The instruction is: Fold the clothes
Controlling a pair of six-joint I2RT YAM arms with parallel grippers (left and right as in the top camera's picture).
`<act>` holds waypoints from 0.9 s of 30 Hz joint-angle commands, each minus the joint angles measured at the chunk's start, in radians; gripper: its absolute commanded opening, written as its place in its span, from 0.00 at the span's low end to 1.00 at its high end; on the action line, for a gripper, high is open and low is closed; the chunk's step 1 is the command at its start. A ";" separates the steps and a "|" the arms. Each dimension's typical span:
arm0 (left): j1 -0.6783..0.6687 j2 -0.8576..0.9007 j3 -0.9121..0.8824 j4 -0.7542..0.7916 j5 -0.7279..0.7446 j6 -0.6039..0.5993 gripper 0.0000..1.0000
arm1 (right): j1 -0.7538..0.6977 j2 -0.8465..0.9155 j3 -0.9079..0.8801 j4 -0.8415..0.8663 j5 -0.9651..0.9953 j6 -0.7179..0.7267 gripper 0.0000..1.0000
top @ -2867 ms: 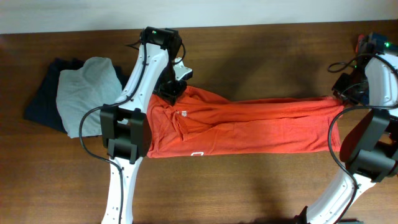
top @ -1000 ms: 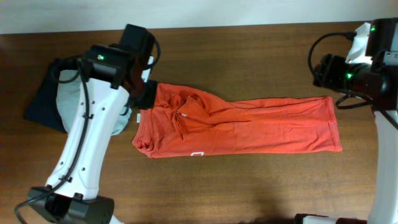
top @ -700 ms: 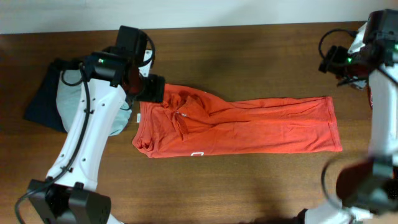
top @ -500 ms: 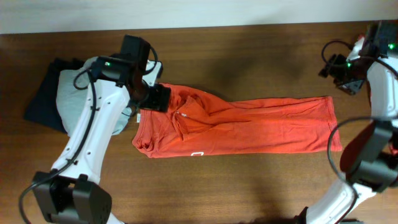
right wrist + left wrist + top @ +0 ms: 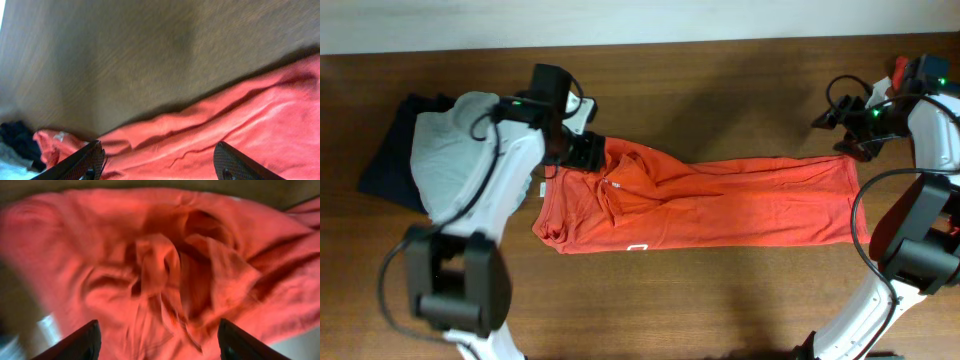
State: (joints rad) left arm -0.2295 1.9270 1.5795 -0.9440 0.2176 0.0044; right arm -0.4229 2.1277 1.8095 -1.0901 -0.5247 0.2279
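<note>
The T-shirt (image 5: 720, 205) is laid lengthwise, collar beneath the left end effector (image 5: 157, 330), hem beside the right end effector (image 5: 157, 152); both are spread wide, nothing gripped.

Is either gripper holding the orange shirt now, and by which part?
Nothing is held: the left gripper and right gripper are both open; the shirt lies free.

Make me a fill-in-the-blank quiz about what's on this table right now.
The orange-red T-shirt lies on a ___ table. The grey garment rests on a dark one on the ___ arm's side. Both the left gripper and right gripper are ___, holding nothing. Missing: wooden; left; open.
</note>
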 commanded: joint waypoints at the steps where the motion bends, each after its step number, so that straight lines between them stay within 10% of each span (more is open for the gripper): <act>1: 0.005 0.086 -0.015 0.067 0.151 0.011 0.74 | 0.004 -0.002 0.001 -0.028 -0.051 -0.023 0.75; 9: -0.008 0.122 -0.015 0.128 0.202 0.000 0.72 | 0.003 -0.002 0.001 -0.063 -0.051 -0.037 0.74; 17: -0.076 0.122 -0.015 0.097 0.257 0.000 0.43 | 0.003 -0.002 0.001 -0.071 -0.047 -0.037 0.70; 22: -0.106 0.122 -0.015 0.003 0.257 0.000 0.02 | 0.003 -0.002 0.001 -0.077 -0.047 -0.037 0.69; 27: -0.117 0.122 -0.015 -0.163 0.248 -0.001 0.01 | 0.003 -0.002 0.001 -0.081 -0.047 -0.037 0.69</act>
State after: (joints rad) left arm -0.3458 2.0480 1.5627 -1.0588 0.4568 0.0025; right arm -0.4229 2.1277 1.8095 -1.1694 -0.5598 0.2020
